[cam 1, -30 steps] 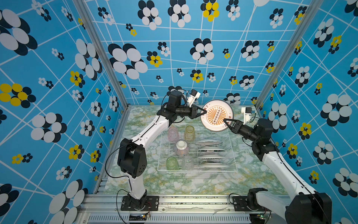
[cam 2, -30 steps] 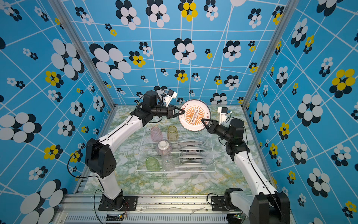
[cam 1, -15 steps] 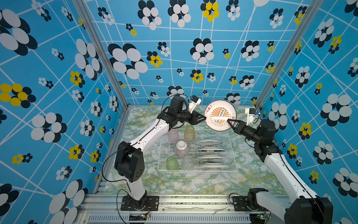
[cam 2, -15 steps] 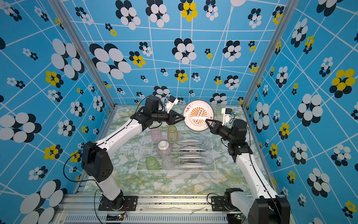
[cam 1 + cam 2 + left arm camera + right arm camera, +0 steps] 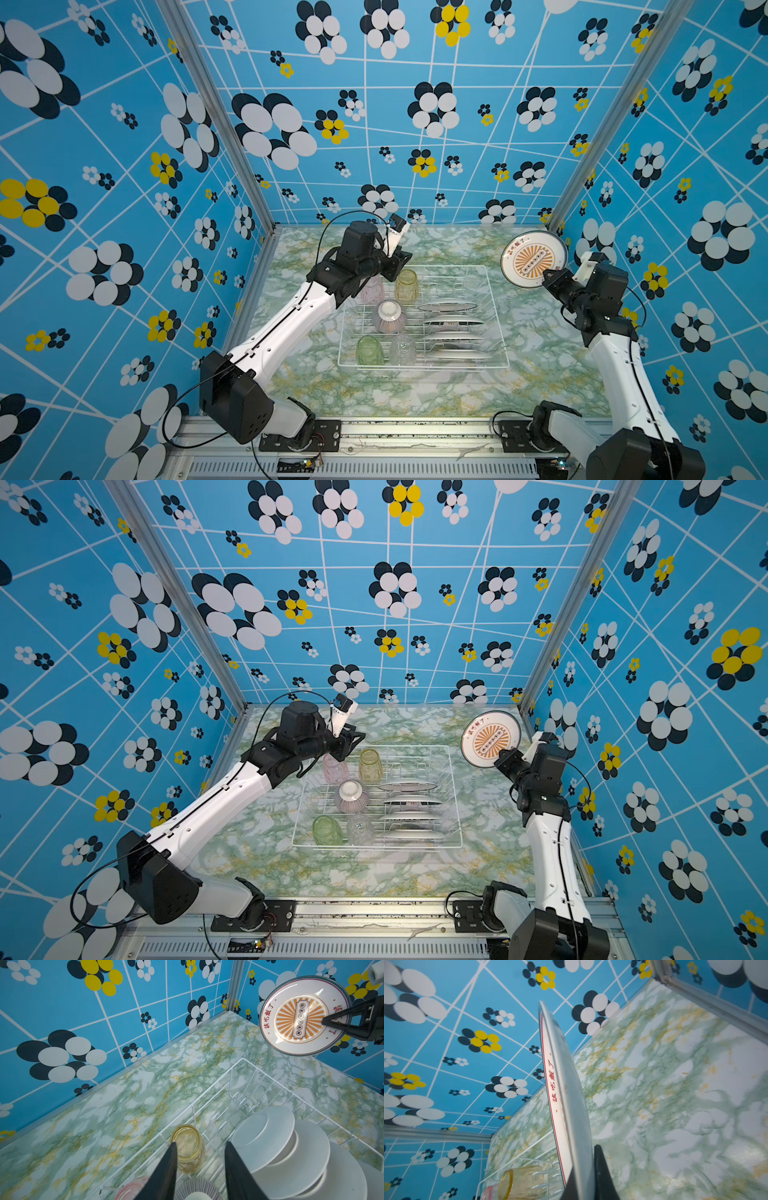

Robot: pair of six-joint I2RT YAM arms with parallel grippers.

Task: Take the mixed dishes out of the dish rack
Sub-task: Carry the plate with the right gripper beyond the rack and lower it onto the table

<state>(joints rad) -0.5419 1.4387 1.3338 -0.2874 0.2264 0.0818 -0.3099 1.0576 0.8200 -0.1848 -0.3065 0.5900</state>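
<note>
Inside a booth of blue flowered walls [image 5: 124,166], two white robot arms work over a green-marbled table [image 5: 415,395]. The dish rack [image 5: 497,316] stands near its middle, and the unloading looks barely begun. The right arm holds one sunburst plate [image 5: 534,259] on edge in the air beyond the rack's far right corner, with the right gripper [image 5: 545,273] clamped on its lower rim. The plate hangs close to the side wall and the corner post [image 5: 582,166], which seems to leave little room to swing it. No dish is seen set down on the table. In the rack a row of white plates [image 5: 453,322] stands in the dividers and the striped bowl [image 5: 390,318] sits upside down at the middle. The pink tumbler [image 5: 372,291] and yellow tumbler [image 5: 406,286] wait at the far side, the green tumbler [image 5: 370,350] and clear tumbler [image 5: 402,350] at the near side. The left gripper [image 5: 200,1144], jaws apart and empty, hovers near the yellow tumbler, and its arm crosses over the pink tumbler, partly hiding it. The wire dividers crowd the plates, so each probably needs a straight lift.
</note>
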